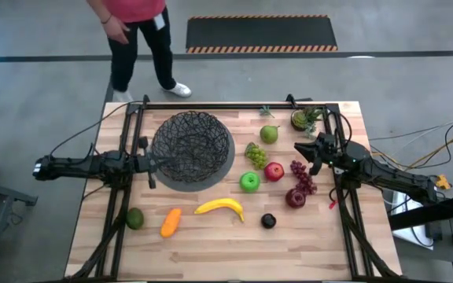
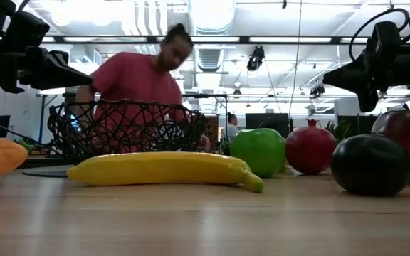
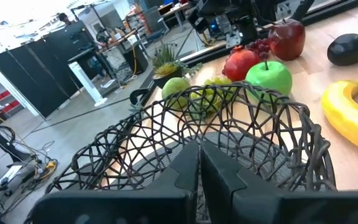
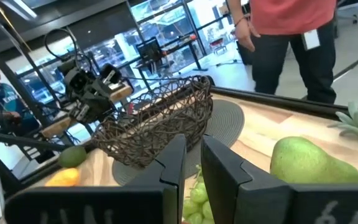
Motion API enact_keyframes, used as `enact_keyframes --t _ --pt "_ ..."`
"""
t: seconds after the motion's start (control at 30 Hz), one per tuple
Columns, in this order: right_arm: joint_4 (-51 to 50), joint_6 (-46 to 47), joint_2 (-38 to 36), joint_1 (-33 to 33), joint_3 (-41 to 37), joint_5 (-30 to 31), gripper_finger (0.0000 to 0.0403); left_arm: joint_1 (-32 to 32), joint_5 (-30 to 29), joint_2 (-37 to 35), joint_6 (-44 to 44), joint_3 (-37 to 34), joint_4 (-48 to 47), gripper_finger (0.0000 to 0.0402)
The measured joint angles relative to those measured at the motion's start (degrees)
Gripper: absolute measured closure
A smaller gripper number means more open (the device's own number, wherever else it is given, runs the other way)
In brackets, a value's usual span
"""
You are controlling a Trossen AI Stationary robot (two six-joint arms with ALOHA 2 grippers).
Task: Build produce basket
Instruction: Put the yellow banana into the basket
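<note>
Stock as I see it from the remote desk, biggest first. Table [image 1: 211,251]: light wood slats, black frame rails L & R. Basket [image 1: 192,149]: round black wire-mesh bowl, see-through, opening up, sits on a grey round mat, left-centre of table; no fruit in it that I can see. Left gripper [image 1: 157,163]: fingers clenched, tips past the basket's left rim, over its inside, gripping nothing I can make out; in the left wrist view the closed fingers sit over the mesh bowl. Right gripper [image 1: 302,146]: fingers near-closed w/ a thin gap, empty, hovering above the table right of the fruit cluster. Produce, all on the wood outside the basket: banana [image 1: 220,207], yellow, long axis approx. left-right, curved, front-centre; orange piece [image 1: 171,222], elongated, long axis tilted, front-left; dark red grapes [image 1: 303,178], bunch running front-to-back, right side; green grapes [image 1: 255,153], just right of basket; pear [image 1: 269,134], stem up; dark red apple [image 1: 295,197]; red pomegranate [image 1: 274,171]; green apple [image 1: 249,182], touching or nearly touching the red one, can't tell; avocado [image 1: 135,218], dark green, front-left; small black fruit [image 1: 268,221], front-right of banana. Person [image 1: 136,31] stands beyond the far edge.
</note>
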Motion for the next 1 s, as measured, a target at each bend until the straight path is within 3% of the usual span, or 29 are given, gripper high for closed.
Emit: enact_keyframes --t 0.1,0.27,0.33,0.57,0.83,1.0 --pt "0.0 0.0 0.0 0.0 0.0 0.0 0.0364 0.0 -0.1 0.1 -2.6 0.0 4.5 0.0402" --pt "0.0 0.1 0.0 0.0 0.0 0.0 0.0364 0.0 1.3 1.3 -21.4 0.0 20.3 0.0401" --pt "0.2 -0.1 0.0 0.0 0.0 0.0 0.0364 0.0 1.3 1.8 -25.0 0.0 26.9 0.0401" --pt "6.6 -5.8 0.0 0.0 0.0 0.2 0.0364 0.0 1.9 3.5 -27.8 0.0 43.0 0.0402" --pt "30.4 -12.6 5.7 0.0 0.0 0.0 0.0364 0.0 7.6 9.4 -24.3 0.2 60.2 0.0401" --pt "42.9 -15.7 13.0 0.0 0.0 -2.9 0.0364 0.0 8.7 15.9 -25.6 3.7 63.8 0.0401"
